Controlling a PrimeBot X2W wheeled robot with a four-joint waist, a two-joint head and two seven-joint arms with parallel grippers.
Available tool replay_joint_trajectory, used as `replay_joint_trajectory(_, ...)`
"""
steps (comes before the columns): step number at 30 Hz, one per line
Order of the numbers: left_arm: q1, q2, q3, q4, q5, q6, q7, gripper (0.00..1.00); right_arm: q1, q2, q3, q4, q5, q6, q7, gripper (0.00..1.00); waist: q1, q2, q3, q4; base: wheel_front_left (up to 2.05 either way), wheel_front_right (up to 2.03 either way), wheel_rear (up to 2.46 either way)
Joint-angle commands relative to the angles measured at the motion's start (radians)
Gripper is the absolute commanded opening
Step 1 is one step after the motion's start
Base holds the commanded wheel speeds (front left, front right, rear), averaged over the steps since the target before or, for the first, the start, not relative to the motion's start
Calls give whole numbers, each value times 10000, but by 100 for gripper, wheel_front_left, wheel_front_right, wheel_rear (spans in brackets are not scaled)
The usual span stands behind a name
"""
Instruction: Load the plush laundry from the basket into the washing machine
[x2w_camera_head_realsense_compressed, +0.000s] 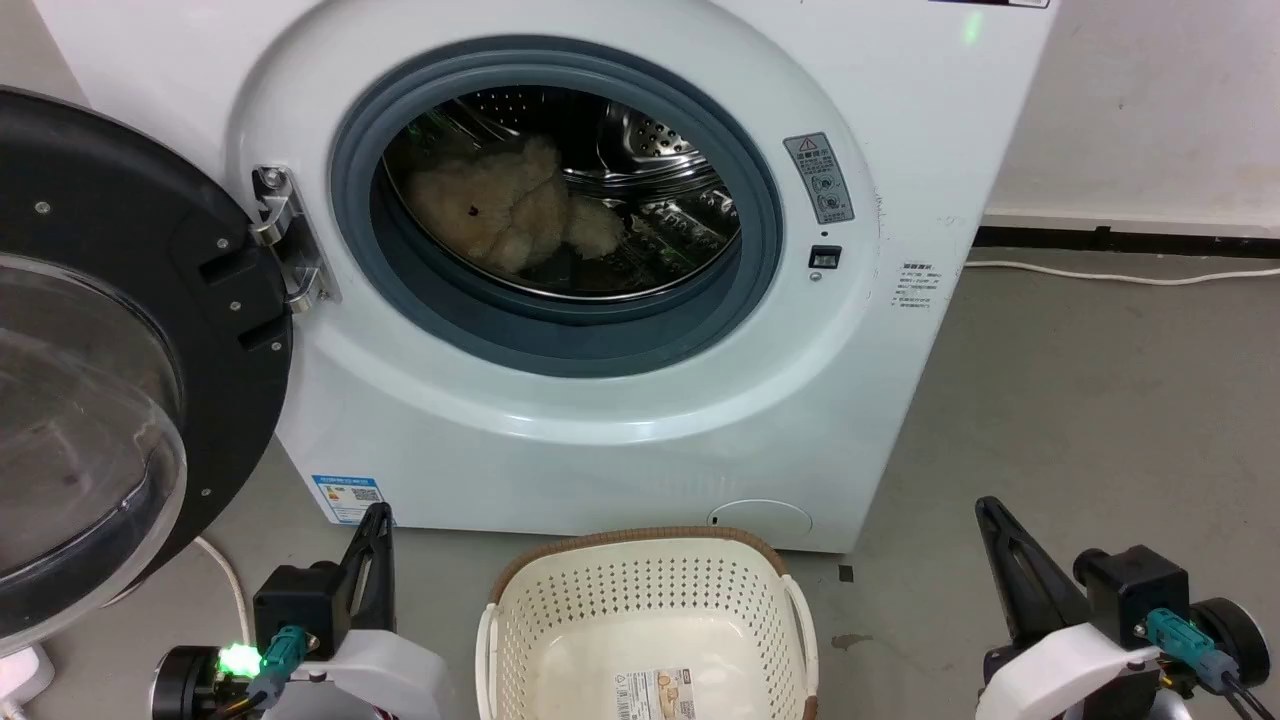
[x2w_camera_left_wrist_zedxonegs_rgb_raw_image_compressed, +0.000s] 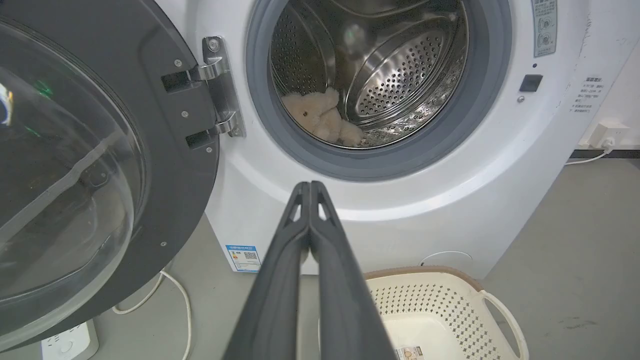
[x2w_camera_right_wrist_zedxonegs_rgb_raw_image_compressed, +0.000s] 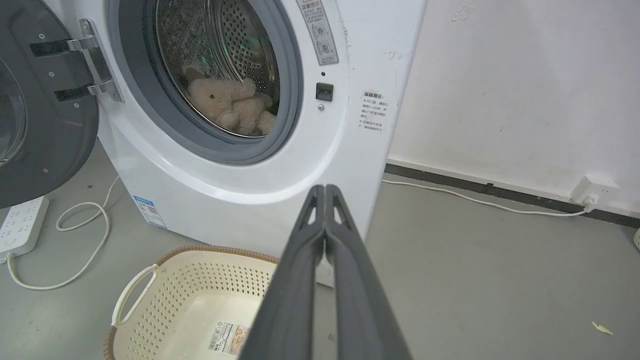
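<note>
Shaggy beige plush teddy bear (x2w_camera_head_realsense_compressed: 500, 205) lies roughly left to right in the left of the perforated steel drum (x2w_camera_head_realsense_compressed: 660, 150) of the white front-loading washing machine (x2w_camera_head_realsense_compressed: 600, 450), far beyond both clenched, unladen tools, the left tool (x2w_camera_head_realsense_compressed: 378, 512) nearer than the right tool (x2w_camera_head_realsense_compressed: 990, 505), flanking the bare cream perforated plastic basket (x2w_camera_head_realsense_compressed: 640, 590).

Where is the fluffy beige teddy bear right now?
In the head view, the shaggy beige teddy bear lies in the steel drum of the white washing machine, on the left, behind the grey rubber door seal.
</note>
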Motion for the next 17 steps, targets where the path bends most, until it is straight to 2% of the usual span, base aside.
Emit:
replay_joint_trajectory(1,-152,-3,14,18,16,-53,3,0,-115,-18,3,22,-78,6,3,0,0,0,-1,0,0,0,0)
replay_joint_trajectory(17,-152,-3,14,18,16,-53,3,0,-115,-18,3,22,-78,6,3,0,0,0,-1,0,0,0,0)
